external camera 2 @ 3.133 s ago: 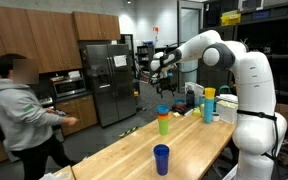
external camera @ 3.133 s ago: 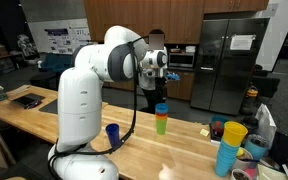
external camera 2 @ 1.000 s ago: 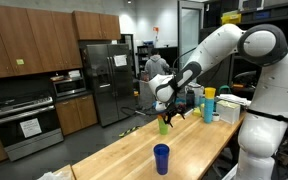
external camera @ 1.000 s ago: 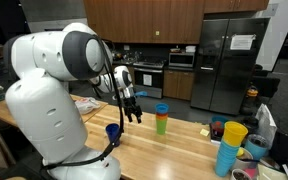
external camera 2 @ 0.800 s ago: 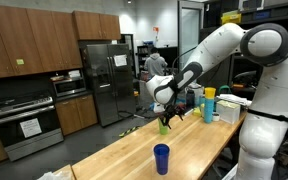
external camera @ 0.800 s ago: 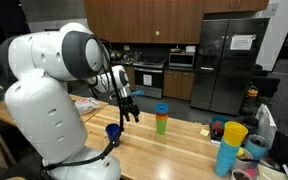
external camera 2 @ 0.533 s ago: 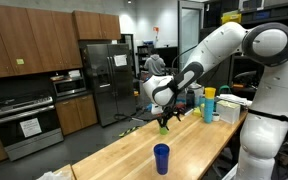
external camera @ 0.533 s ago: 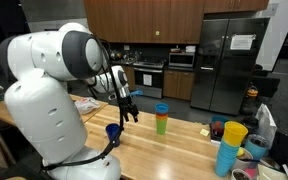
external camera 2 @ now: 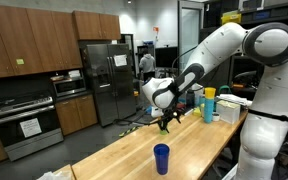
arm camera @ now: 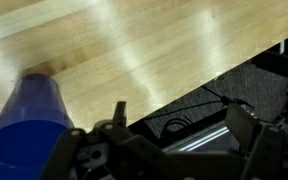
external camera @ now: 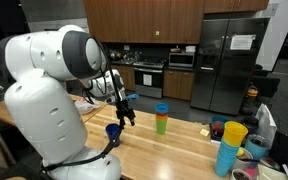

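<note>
Blue cup (arm camera: 29,125) was seen at the left of the wrist view, upright, lying left of the gripper (arm camera: 179,140), whose jaws were spread wide and empty. In an exterior view it was stood on the wooden table (external camera: 174,150), just below the fingers. Stacked cups (external camera: 161,118) were set farther right, with a steel fridge (external camera: 229,60) beyond.

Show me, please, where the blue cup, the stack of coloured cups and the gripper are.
blue cup (external camera 2: 161,158), in an exterior view, middle of its side wall.
stack of coloured cups (external camera: 162,120), in an exterior view, middle of the stack.
gripper (external camera: 129,118), in an exterior view, midway between its open fingertips.
</note>
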Motion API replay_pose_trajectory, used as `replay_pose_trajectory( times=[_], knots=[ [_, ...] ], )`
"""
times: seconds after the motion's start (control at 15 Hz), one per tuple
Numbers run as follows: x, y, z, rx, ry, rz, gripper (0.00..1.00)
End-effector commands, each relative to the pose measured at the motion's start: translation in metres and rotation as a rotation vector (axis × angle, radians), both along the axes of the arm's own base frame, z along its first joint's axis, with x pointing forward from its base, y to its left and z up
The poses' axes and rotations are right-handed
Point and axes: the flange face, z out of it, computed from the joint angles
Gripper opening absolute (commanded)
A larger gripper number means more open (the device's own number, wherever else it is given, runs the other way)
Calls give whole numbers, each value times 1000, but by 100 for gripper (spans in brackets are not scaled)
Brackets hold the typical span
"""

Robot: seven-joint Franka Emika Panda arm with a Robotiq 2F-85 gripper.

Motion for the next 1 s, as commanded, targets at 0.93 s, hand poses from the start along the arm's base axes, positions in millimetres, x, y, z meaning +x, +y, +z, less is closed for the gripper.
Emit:
replay_pose_trajectory(
  times=[0.93],
  knots=[
    [-48, 42, -8, 26, -32, 120, 100]
  ],
)
